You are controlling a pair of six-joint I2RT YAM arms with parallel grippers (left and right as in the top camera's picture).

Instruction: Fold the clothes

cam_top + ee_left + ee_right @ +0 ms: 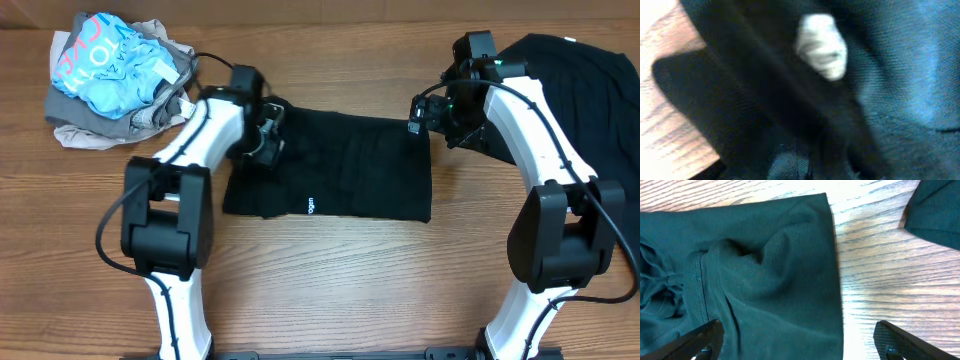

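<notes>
1. The black shirt lies spread flat on the wooden table. It is roughly rectangular, with a small white logo by its edge nearest the robot, left of middle.
2. The left gripper is at the shirt's left end, near the far corner, down against the cloth.
3. The left wrist view is blurred. Dark fabric fills nearly all of it, with a whitish patch near the top and a bit of wood at the left edge. No fingers can be made out, so it is unclear whether the left gripper is parted or clamped, or has any cloth.
4. The right gripper is over the shirt's far right corner.
5. In the right wrist view its fingers are spread wide, one over the shirt and the other over bare wood past the shirt's right edge. Nothing is held.
6. The cloth at that corner is rumpled and a seam shows.
7. A second black shirt lies loosely heaped to the right of the shirt, apart from it.
8. The garment bundle, light-blue print over grey and beige, lies crumpled well to the left of the shirt.
</notes>
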